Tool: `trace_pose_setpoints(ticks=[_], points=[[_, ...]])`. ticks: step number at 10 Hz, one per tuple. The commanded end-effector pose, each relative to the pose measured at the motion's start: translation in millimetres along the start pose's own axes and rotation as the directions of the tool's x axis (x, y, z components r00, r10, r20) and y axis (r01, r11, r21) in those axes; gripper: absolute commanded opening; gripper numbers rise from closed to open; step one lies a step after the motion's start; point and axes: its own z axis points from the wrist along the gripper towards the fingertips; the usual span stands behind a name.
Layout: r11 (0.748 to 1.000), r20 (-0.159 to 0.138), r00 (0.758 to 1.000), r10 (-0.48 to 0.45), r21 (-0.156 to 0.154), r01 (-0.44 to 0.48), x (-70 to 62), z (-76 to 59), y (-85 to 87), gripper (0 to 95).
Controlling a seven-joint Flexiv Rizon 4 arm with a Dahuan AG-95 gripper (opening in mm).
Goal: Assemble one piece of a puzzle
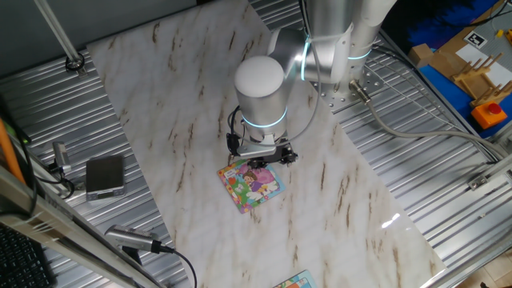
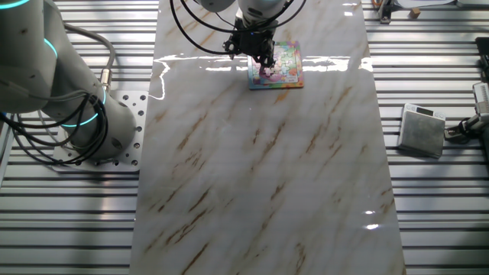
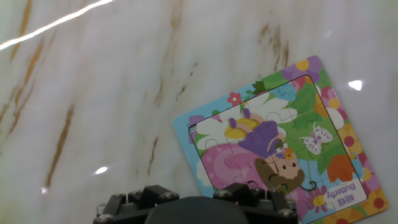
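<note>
Marble tabletop (image 1: 184,104), puzzle (image 3: 292,143) seemingly skewed

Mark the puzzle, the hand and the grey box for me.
puzzle (image 3: 283,155): hand view, on its pink picture middle.
hand (image 2: 263,63): the other fixed view, at the fingertips over the puzzle.
grey box (image 1: 105,176): one fixed view, on its top face.

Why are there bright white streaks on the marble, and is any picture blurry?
Lamp glare: in the hand view a streak crosses the table top left, with a spot beside the puzzle; in the other fixed view a band shines beside the puzzle. The dark hand at the hand view's bottom edge looks soft.
</note>
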Motion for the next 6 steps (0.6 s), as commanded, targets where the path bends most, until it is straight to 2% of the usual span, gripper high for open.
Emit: trace_pose_setpoints(ticks=[1, 6], points=[[1.000, -0.001, 1.000, 0.000, 0.002, 0.000, 0.2, 0.3, -0.4, 76.0], [1.000, -0.002, 1.000, -0.005, 0.007, 0.005, 0.3, 1.8, -1.1, 76.0]])
